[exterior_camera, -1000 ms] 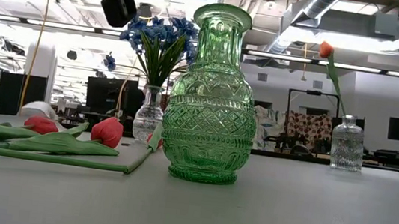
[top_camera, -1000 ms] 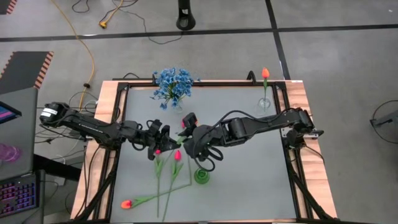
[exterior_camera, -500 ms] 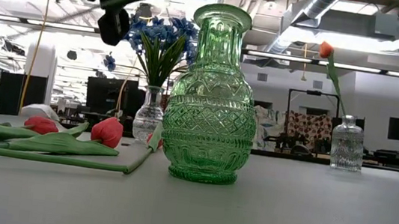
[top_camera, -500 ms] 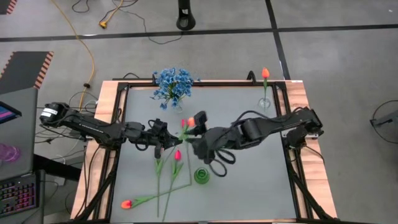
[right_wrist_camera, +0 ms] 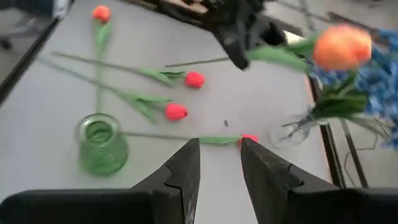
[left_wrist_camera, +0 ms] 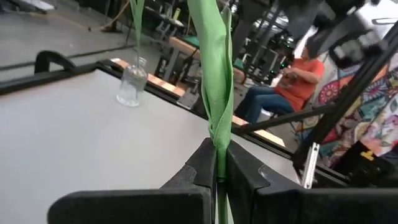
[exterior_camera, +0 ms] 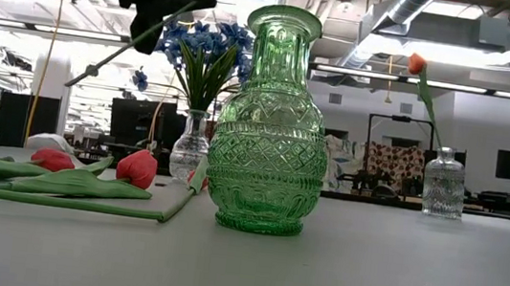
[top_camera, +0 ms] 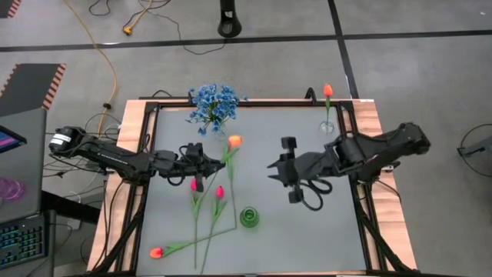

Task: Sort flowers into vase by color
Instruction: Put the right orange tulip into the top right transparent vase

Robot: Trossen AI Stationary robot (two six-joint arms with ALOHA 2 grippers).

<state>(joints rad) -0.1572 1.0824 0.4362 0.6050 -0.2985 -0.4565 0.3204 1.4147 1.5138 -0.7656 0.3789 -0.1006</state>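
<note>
- Seen from above, a grey table (top_camera: 307, 231) fills the middle of the frame, edged by a black metal frame and pale wooden borders on its left and right sides.
- The lower right of the tabletop is bare — the widest open stretch — and so is the strip along the upper middle, between the two vases at the top edge.
- The left gripper (top_camera: 201, 163) sits left of centre, its fingers closed tight on the green stem of an orange tulip (top_camera: 234, 141); the wrist view shows the stem (left_wrist_camera: 214, 93) pinched between the dark fingertips, rising up out of frame.
- The held orange blossom is lifted off the table, just below a clear vase of small blue flowers (top_camera: 214, 105) at the upper left.
- The right gripper (top_camera: 286, 168) hovers right of centre, well apart from the left one; its fingers (right_wrist_camera: 183, 171) stand partly open with nothing between them.
- A green glass vase (top_camera: 249, 217) stands at lower centre — ribbed and diamond-patterned, empty.
- Three pink-red tulips (top_camera: 219, 191) lie flat to its left with long green stems, and another orange tulip (top_camera: 156, 251) lies toward the lower left corner.
- A small clear vase (top_camera: 327, 125) at the upper right holds one upright orange tulip (top_camera: 328, 90).
</note>
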